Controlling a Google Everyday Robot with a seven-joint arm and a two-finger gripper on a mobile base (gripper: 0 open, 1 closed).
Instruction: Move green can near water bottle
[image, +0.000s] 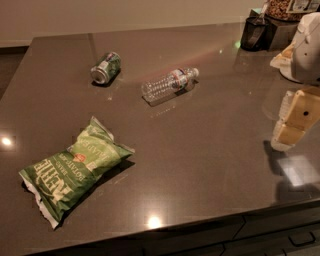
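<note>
The green can lies on its side at the back left of the dark countertop, its silver end facing front-left. The water bottle lies on its side a short way to the can's right, white cap pointing right and away; the two are apart. My gripper hangs over the right edge of the counter, well to the right of the bottle and far from the can, holding nothing that I can see. The white arm rises above it at the right edge.
A large green crinkly chip bag lies at the front left. A dark container and a jar of snacks stand at the back right corner. The counter's front edge runs along the bottom, with drawers below.
</note>
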